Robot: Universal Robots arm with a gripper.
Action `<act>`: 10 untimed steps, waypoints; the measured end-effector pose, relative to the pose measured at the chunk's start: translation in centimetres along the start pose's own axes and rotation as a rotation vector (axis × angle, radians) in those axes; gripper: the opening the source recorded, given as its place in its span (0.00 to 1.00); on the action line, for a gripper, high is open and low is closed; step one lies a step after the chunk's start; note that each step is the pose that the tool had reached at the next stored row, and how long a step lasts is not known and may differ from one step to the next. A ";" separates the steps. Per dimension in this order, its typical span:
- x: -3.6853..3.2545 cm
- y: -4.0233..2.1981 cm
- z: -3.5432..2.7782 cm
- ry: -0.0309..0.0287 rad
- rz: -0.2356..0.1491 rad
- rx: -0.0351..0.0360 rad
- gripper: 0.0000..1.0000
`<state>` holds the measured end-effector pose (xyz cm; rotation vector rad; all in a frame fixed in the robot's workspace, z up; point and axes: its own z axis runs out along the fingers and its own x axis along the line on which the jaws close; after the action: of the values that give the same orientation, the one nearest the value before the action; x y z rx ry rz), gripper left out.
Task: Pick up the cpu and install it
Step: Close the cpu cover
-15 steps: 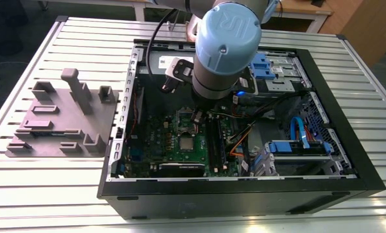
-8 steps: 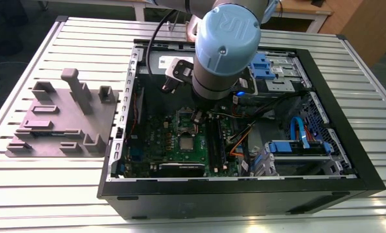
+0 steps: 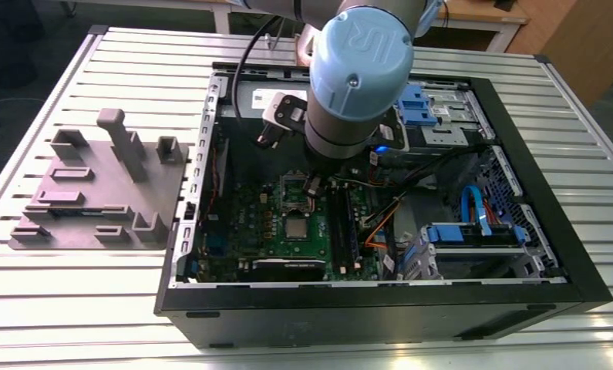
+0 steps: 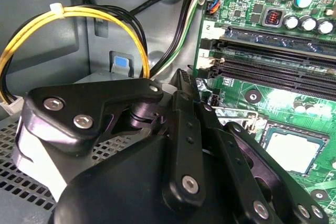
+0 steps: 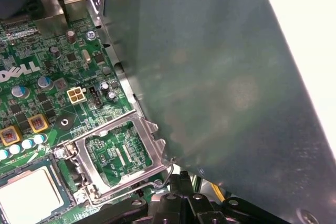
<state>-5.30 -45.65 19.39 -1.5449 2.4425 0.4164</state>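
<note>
cpu (image 5: 29, 195) sat in socket (image 5: 67, 182) | light, stiff, fragile (edges only, I'd say) | gripper (image 4: 184, 77) looked closed, empty

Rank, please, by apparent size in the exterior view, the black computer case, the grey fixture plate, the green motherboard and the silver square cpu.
1. Black computer case.
2. Grey fixture plate and green motherboard: too alike to rank, the board partly behind the arm.
3. Silver square cpu.

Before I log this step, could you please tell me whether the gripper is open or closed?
Gripper: closed; the chip lies on the green board.
</note>
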 end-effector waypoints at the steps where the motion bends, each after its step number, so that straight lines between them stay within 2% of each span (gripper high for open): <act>1: 0.00 0.00 0.02 0.0014 0.001 -0.0005 0.10; 4: -0.01 0.00 -0.01 0.0090 0.006 -0.0025 0.10; 8: -0.03 0.01 -0.09 0.0223 0.013 -0.0076 0.10; 10: -0.07 0.03 -0.19 0.0265 0.015 -0.0093 0.10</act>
<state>-5.30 -45.65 19.60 -1.5459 2.4773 0.4133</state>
